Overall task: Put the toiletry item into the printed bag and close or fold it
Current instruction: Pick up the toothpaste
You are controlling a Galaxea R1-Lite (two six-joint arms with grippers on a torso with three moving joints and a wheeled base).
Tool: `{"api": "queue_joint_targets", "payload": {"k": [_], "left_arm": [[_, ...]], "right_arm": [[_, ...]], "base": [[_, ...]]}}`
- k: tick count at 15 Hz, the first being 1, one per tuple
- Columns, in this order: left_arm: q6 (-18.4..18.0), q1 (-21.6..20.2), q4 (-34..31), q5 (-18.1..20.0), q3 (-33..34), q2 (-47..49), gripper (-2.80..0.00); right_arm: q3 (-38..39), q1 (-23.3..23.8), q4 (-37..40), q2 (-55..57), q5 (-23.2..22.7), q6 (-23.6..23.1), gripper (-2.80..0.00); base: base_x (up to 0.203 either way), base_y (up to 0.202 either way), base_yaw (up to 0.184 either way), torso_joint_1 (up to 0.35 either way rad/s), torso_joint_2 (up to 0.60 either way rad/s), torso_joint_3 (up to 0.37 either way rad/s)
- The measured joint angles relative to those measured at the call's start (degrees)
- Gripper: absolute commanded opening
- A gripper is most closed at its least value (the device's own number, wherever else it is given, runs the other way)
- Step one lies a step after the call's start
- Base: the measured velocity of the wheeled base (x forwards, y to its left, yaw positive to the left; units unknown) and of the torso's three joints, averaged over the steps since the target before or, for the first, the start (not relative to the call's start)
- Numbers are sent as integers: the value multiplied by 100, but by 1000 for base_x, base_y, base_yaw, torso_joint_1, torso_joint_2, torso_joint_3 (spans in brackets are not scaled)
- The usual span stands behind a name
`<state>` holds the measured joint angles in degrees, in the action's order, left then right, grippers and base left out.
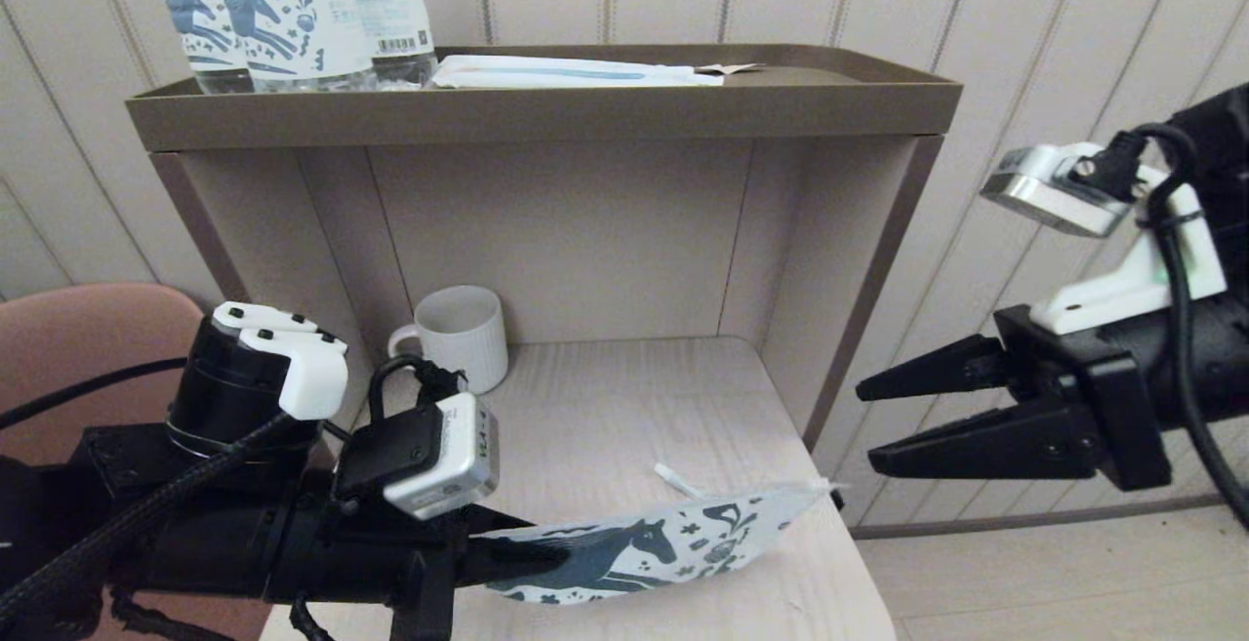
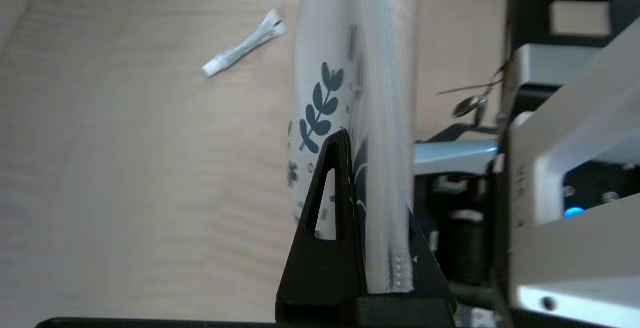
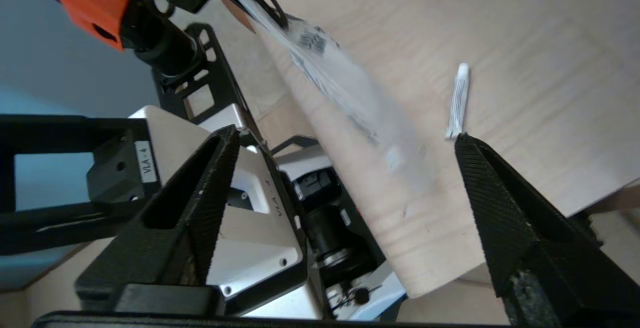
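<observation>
1. Clamping one end of the printed bag (image 1: 634, 548), my left gripper (image 2: 372, 178) is pinched tight on the pouch; in the left wrist view the material runs straight out from between the two fingers, edge-on.
2. Held this way, the bag hangs out to the right over the front of the wooden shelf surface (image 1: 605, 407), horse print facing the head camera, its far end with the white zip top near the shelf's right front corner. I cannot tell whether that far end touches the wood.
3. My right gripper (image 1: 868, 426) stands off the right side of the shelf unit, jaws spread wide and holding nothing, tips pointing toward the bag's far end but apart from it.
4. The toiletry item (image 1: 678, 481) lies loose on the shelf surface just behind the bag, outside it and untouched by either gripper; the right wrist view shows it beyond the tip of one finger.
5. Standing clear of the work: a white mug (image 1: 459, 337) at the back left of the shelf, and above it a tray (image 1: 546, 114) carrying clear bottles (image 1: 293, 17) and a long flat packet (image 1: 576, 72).
6. Progress, as I judge it: early. The bag is secured; picking up the stick, inserting it, then closing or folding the bag all remain.
</observation>
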<state>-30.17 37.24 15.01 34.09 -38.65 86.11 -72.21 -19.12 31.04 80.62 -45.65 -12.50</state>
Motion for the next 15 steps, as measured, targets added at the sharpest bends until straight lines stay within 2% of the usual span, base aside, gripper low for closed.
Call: {"api": "queue_joint_targets", "payload": {"k": [2,4,6,9,11,15], "left_arm": [[-16,-37,255,-70,4,-3,-280],[-24,-99,663,-454,3,3,-280],[-84,-154,1029,-659,98,-12,-280],[-567,-307,1309,-1062,285,-108,-280],[-690,-344,1548,-1187,440,-152,-280],[-870,-359,1605,-1461,575,-160,-280]], "right_arm": [[-69,-61,-9,102,167,173,0],[-166,-123,-16,243,352,354,0],[-284,-217,-12,398,533,553,0],[-474,-420,-17,611,1095,967,0],[-538,-458,-20,681,1137,997,0],[-513,-452,-3,774,1235,998,0]], "base": [[0,0,0,0,0,0],[0,0,0,0,0,0],[0,0,0,0,0,0],[0,0,0,0,0,0],[0,0,0,0,0,0],[0,0,0,0,0,0]]}}
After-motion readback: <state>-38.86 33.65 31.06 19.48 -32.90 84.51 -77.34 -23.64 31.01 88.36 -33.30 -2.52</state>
